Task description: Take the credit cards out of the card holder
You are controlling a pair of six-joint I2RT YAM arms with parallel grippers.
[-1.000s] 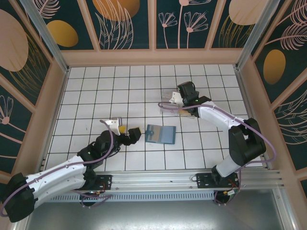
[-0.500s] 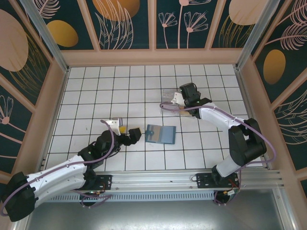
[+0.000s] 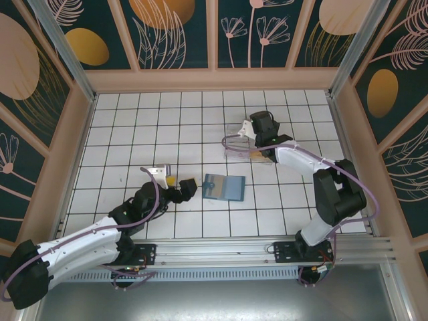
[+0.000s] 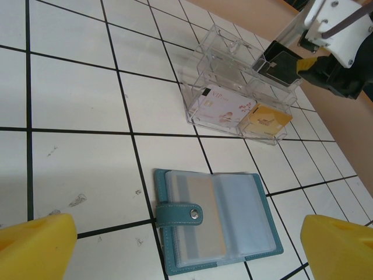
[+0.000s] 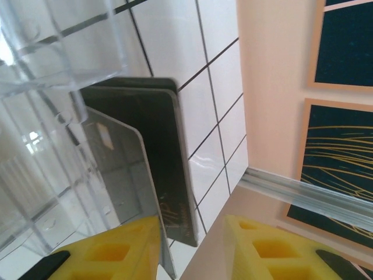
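Top view: the left arm lies low across the bench from the near-left corner. The left gripper points right, jaws wide apart. The card holder lies open and flat just beside its tips, not touching. The right arm reaches to the far centre, with the right gripper over a clear box, well apart from the holder.

Left wrist view: the left gripper straddles the holder with nothing clamped. The holder's snap strap faces the camera. Beyond lies the box, where the right gripper meets a black card.

Right wrist view: the right gripper stands with jaws partly apart. The card stands on edge between them inside the box, beside the left-hand pad and clear of the other.
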